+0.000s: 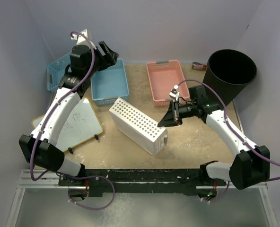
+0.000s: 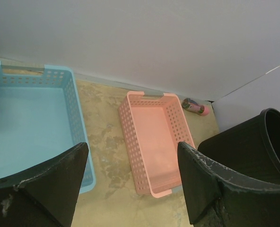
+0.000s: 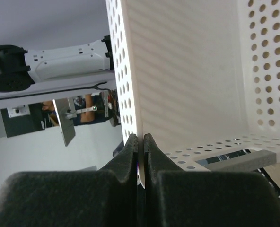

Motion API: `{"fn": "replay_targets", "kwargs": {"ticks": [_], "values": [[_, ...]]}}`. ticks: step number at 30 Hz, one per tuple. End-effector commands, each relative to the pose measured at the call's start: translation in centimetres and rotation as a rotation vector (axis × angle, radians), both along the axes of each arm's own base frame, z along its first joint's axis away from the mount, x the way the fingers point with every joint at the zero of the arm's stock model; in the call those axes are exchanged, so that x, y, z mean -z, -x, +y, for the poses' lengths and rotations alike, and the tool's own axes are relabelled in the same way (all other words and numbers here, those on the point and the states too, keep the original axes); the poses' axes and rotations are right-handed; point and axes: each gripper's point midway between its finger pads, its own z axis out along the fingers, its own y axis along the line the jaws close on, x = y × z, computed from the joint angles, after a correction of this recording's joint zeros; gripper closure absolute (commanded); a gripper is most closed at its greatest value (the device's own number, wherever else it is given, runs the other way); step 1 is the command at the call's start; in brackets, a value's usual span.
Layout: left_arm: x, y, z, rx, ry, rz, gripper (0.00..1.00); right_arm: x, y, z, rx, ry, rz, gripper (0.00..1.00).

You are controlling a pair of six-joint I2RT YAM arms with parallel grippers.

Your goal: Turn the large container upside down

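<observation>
The right gripper (image 3: 140,140) is clamped tight on a thin wall of the white perforated container (image 1: 137,125), with only the wall's edge between its fingers. The container is tipped on its side at the middle of the table. The right arm is stretched low toward it from the near right corner. The left gripper (image 2: 132,147) is held wide open and empty, raised above the blue basket (image 2: 26,118) near the far left corner.

white container (image 1: 139,125): matt plastic, perforated walls, smooth inside. blue basket (image 2: 76,109) and pink basket (image 2: 130,137): slightly glossy plastic, perforated sides. black bin (image 2: 239,146): matt plastic. worktop (image 2: 107,137): mottled beige, rough-looking. left fingers (image 2: 50,182): matt black, scuffed white.
</observation>
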Motion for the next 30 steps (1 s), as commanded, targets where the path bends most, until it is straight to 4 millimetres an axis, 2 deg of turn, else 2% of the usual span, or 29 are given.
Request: {"fn": "replay_targets", "kwargs": {"ticks": [1,5,10,15,19,22,24,27,30], "values": [[-0.5,-0.9,-0.6,0.021,0.035,-0.03,0.27,1.2,-0.6,-1.4,0.085,0.018,0.122,1.0],[0.1,-1.2,-1.0,0.032,0.038,-0.017,0.27,5.5,-2.1,-4.2,0.205,0.159,0.243,1.0],[0.9,-1.5,-1.1,0.033,0.033,-0.002,0.27,8.7,-3.5,-7.1,0.296,0.32,0.25,0.99],[2.4,-2.1,-1.5,0.047,0.033,0.027,0.27,10.5,-4.4,-9.3,0.292,0.489,0.172,0.74],[4.1,-2.6,-2.1,0.069,0.021,0.058,0.27,10.8,-4.3,-10.4,0.281,0.565,0.133,0.55],[6.5,-2.8,-2.6,0.09,0.001,0.106,0.26,10.7,-5.2,-12.1,0.312,0.663,0.066,0.43],[8.5,-2.8,-3.3,0.111,-0.022,0.15,0.26,10.1,-6.1,-13.0,0.346,0.716,0.011,0.4],[11.4,-2.3,-5.8,0.152,-0.104,0.209,0.26,8.9,-7.4,-14.2,0.402,0.77,-0.068,0.34],[13.0,-2.9,-7.8,0.17,-0.135,0.241,0.26,7.0,-8.8,-13.8,0.448,0.728,-0.153,0.32]]}}
